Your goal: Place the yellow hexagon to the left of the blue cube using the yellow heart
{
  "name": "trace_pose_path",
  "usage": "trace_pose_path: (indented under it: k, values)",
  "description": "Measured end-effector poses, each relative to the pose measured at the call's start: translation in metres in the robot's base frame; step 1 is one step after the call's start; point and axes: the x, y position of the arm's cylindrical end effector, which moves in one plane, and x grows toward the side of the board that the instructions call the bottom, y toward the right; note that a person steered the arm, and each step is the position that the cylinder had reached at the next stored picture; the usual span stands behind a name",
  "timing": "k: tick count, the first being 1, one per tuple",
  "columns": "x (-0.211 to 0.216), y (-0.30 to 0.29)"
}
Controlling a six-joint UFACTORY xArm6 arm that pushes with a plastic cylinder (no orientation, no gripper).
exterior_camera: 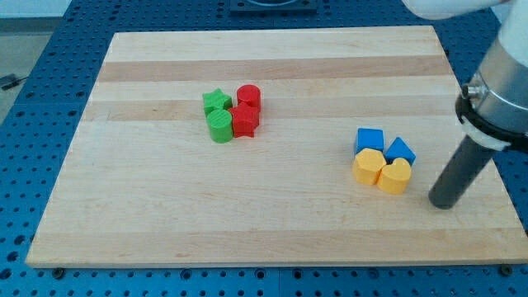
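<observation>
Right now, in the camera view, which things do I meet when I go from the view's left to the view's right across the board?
green cylinder → red cylinder → yellow hexagon → yellow heart → my tip. The green star, the red star and the two blue blocks overlap these in left-right position, so I leave them out.

The scene is bright and evenly lit, apparently from overhead, so the wooden board (272,148) shows a soft pale sheen across its upper half rather than hard glare. Shadows are faint and short: the green and red blocks and the blue and yellow blocks cast only thin dark edges at their bases. The board and blocks are sharp, while the white arm housing (450,7) at the view's top right is overexposed and slightly soft.
</observation>
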Motion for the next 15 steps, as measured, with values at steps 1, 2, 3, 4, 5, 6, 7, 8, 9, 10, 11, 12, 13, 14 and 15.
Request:
trace_pose_path:
  k: [1, 2, 3, 4, 5, 6, 7, 8, 9, 10, 11, 12, 13, 14, 15]
  values:
    - [-0.014, -0.02]
    - [-0.02, -0.064]
    - [-0.02, -0.089]
    - [-0.019, -0.089]
    - [-0.017, -0.089]
    - [-0.013, -0.094]
    - [-0.011, -0.125]
    - [0.003, -0.131]
    - [0.031, -0.151]
    - [0.036, -0.189]
    - [0.012, -0.193]
    - [-0.017, -0.188]
    - [-0.032, -0.168]
    - [-0.045, -0.146]
    - [-0.044, -0.153]
